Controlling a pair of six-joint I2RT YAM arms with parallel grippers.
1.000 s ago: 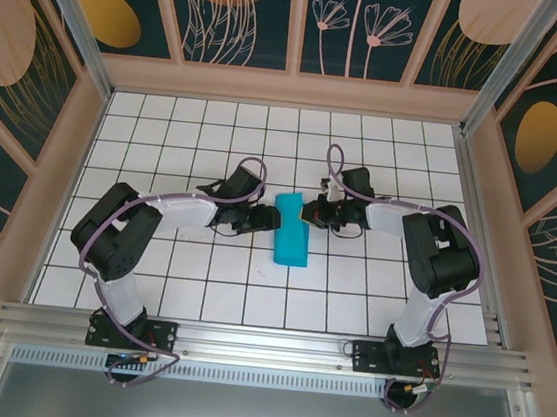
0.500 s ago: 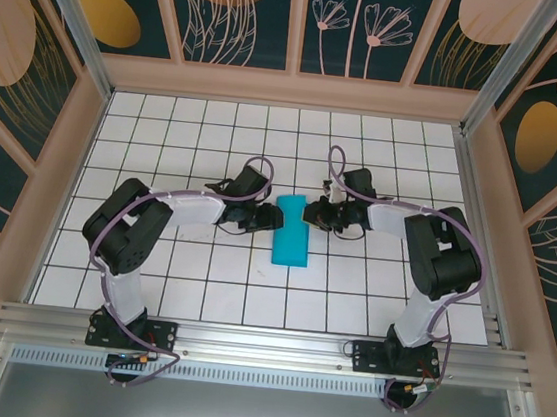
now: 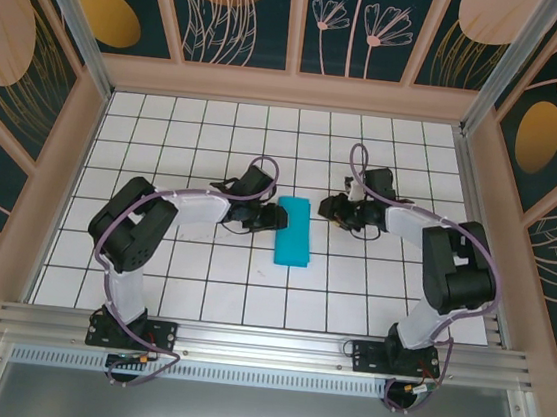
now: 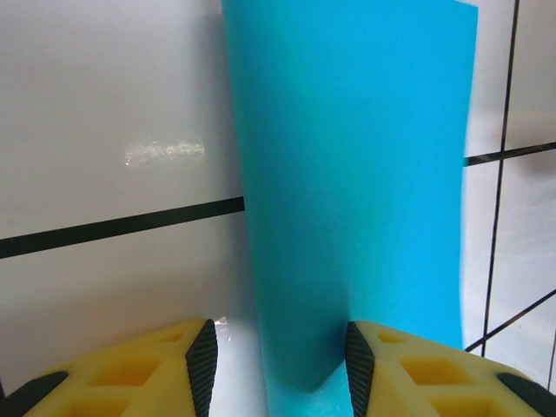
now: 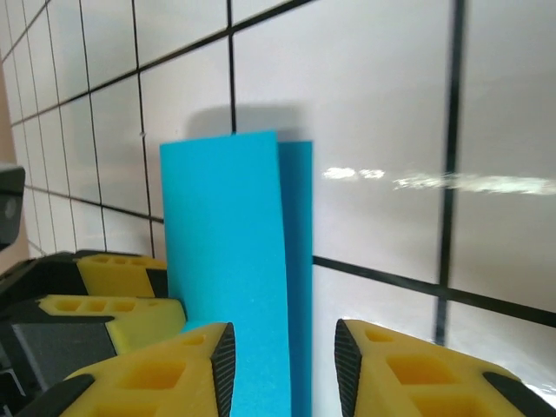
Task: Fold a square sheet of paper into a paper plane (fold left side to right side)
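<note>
— The folded teal-cyan paper sheet lies mid white gridded table; left fingers apart, its edge between them; right fingers apart, standing clear.
— I'd press along the crease (never the loose edges).

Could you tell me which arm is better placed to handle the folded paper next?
Probably left: the left gripper sits at the folded teal paper sheet; the right gripper stands apart from it.
</note>
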